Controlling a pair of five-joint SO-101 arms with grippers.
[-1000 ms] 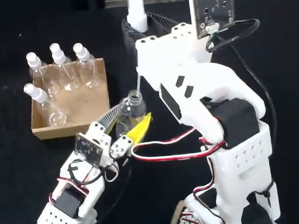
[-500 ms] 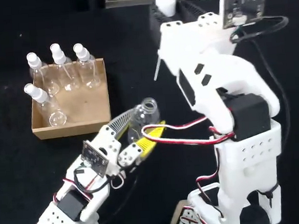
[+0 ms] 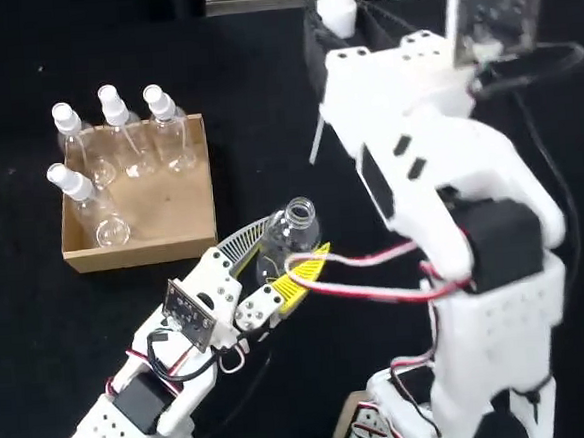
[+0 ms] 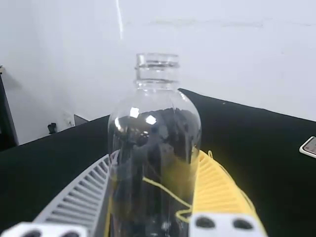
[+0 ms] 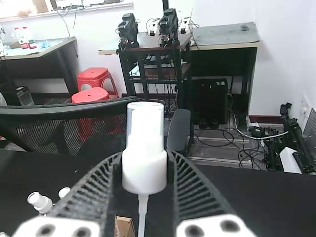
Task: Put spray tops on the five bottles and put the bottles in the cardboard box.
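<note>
Table (image 3: 38, 317): black surface carrying both arms and the cardboard box (image 3: 139, 254); the high view gives the whole layout, which neither wrist view supplies. Right arm (image 3: 441, 199): large white body on the high view's right side; left arm (image 3: 135, 410): enters from the lower left of that view. Cardboard box: open-topped, holding four capped bottles (image 3: 118, 141) along its far and left sides.

Left gripper (image 3: 292, 241) (image 4: 155, 158): one grey and one yellow ribbed finger, clamped on the open bottle (image 3: 293, 229) (image 4: 154, 148); the high view places this bottle near the box's right front corner, apart from it. The left wrist view adds detail: clear plastic, rounded shoulder, threaded neck, bare mouth.

Right gripper (image 5: 143, 168): black ribbed fingers closed on the spray top (image 5: 144, 158) (image 3: 337, 0); the right wrist view shows a white cylindrical head over a wider collar. The high view shows its thin dip tube (image 3: 317, 142) hanging below, well apart from the open bottle's mouth.
</note>
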